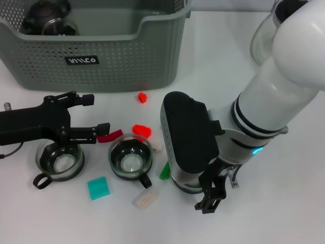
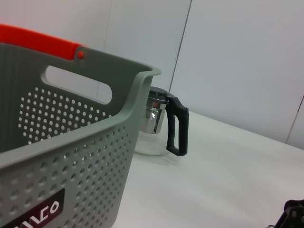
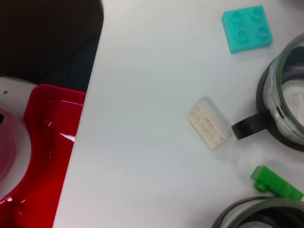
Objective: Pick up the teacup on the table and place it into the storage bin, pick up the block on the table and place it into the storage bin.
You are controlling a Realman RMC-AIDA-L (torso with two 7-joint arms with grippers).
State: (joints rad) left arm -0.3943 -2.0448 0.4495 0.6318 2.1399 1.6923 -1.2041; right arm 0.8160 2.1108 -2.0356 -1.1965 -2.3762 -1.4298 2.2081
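The grey-green storage bin (image 1: 127,61) stands at the back left, with dark tea ware (image 1: 45,18) in its far corner. Two glass teacups sit on the table, one at the left (image 1: 60,160) and one in the middle (image 1: 130,157). My left gripper (image 1: 95,113) is open just above and behind the left teacup, holding nothing. Loose blocks lie around: teal (image 1: 98,187), red (image 1: 141,131), small red (image 1: 142,97), green (image 1: 165,171), whitish (image 1: 145,199). My right gripper (image 1: 209,197) hangs low over the table, right of the middle teacup (image 3: 285,114).
A glass kettle with a black handle (image 2: 166,128) stands right of the bin (image 2: 71,142). A dark red piece (image 1: 109,135) lies by my left fingertip. A further glass rim (image 3: 256,213) shows beneath my right wrist. A red object (image 3: 47,156) sits beyond the table edge.
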